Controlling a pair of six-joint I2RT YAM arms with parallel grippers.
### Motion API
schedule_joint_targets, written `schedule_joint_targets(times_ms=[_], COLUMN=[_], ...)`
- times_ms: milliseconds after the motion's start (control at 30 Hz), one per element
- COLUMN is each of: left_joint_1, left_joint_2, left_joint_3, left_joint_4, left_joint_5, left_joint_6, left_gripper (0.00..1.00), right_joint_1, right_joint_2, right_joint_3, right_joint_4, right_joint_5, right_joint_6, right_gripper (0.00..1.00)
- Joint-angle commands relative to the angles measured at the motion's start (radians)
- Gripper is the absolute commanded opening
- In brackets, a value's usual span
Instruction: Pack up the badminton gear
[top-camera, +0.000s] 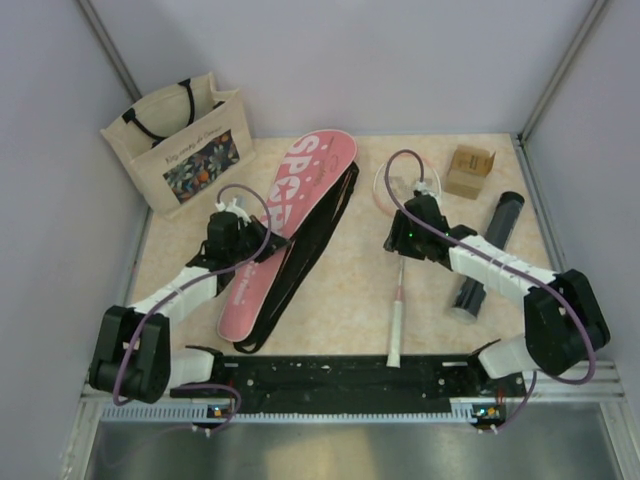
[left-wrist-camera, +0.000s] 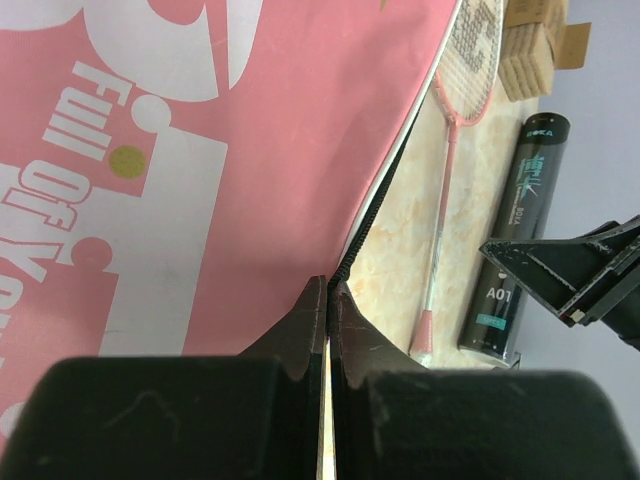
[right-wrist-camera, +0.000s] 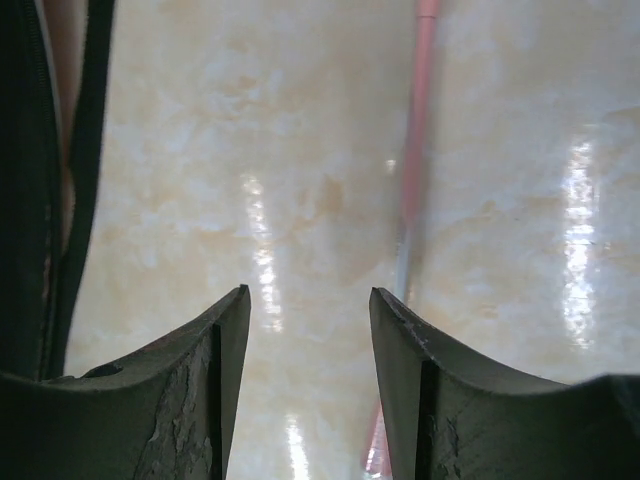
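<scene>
The long pink "SPORT" cover lies slantwise left of centre, with its black strap along its right side. My left gripper is shut, and its tips pinch the cover's black zipper edge. One pink-framed racket lies right of the cover, its head under my right wrist and its white handle pointing towards me. My right gripper is open and empty just above the table, with the racket shaft beneath it. The dark tube lies at the right. No shuttlecocks or second racket are in view.
A beige floral tote bag stands at the back left. A small cardboard box sits at the back right. The left wrist view also shows the racket, the tube and the box. Walls enclose the table.
</scene>
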Motion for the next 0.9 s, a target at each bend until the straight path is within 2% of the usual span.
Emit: schedule_joint_targets(times_ms=[0, 233, 467, 600, 667, 867], left_joint_1=[0.002, 0.002, 0.001, 0.001, -0.001, -0.002], left_joint_2=[0.019, 0.038, 0.044, 0.060, 0.077, 0.146], left_joint_3=[0.045, 0.051, 0.061, 0.065, 0.071, 0.089], left_joint_4=[0.011, 0.014, 0.041, 0.095, 0.129, 0.219], left_joint_5=[0.002, 0.013, 0.037, 0.047, 0.056, 0.079], left_joint_6=[0.003, -0.016, -0.031, -0.065, -0.082, -0.128], left_gripper=[0.00, 0.00, 0.00, 0.00, 0.00, 0.00], right_joint_1=[-0.055, -0.081, -0.082, -0.082, -0.082, -0.082], right_joint_2=[0.031, 0.139, 0.214, 0.248, 0.258, 0.203], right_joint_3=[-0.018, 0.025, 0.013, 0.008, 0.008, 0.001], right_joint_4=[-0.006, 0.012, 0.053, 0.076, 0.078, 0.066], right_joint_5=[0.046, 0.098, 0.079, 0.062, 0.063, 0.066], right_joint_6=[-0.053, -0.078, -0.064, -0.055, -0.055, -0.065], right_gripper=[0.51, 0.48, 0.46, 0.40, 0.35, 0.01])
